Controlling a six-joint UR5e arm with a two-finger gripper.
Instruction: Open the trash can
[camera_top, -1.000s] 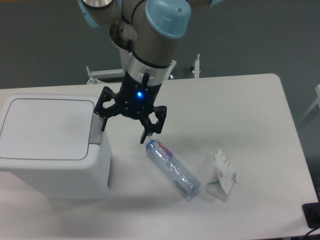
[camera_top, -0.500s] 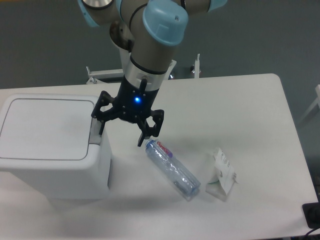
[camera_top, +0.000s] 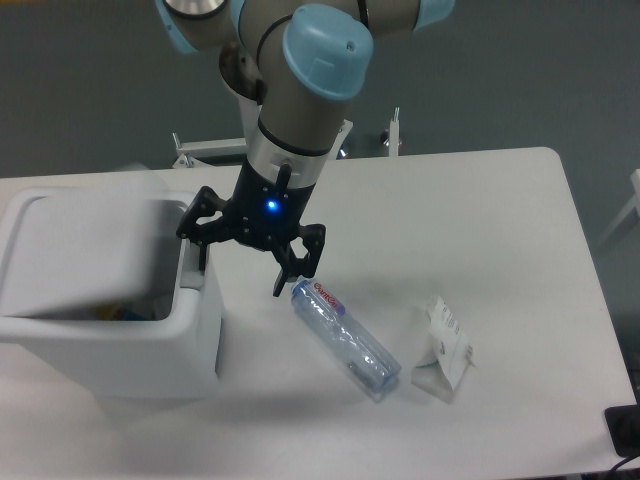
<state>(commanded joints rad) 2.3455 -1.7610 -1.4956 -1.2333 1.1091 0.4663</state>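
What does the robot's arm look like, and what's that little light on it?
The arm is made of thick grey tubes with round light-blue caps on its joints. A thin black ring sits at the wrist. Below it, the tool is black, with two angular, skeleton-like fingers. A small blue light glows in the middle of its body.

Robotics lab — robot arm (camera_top: 300, 110), white table (camera_top: 480, 210).
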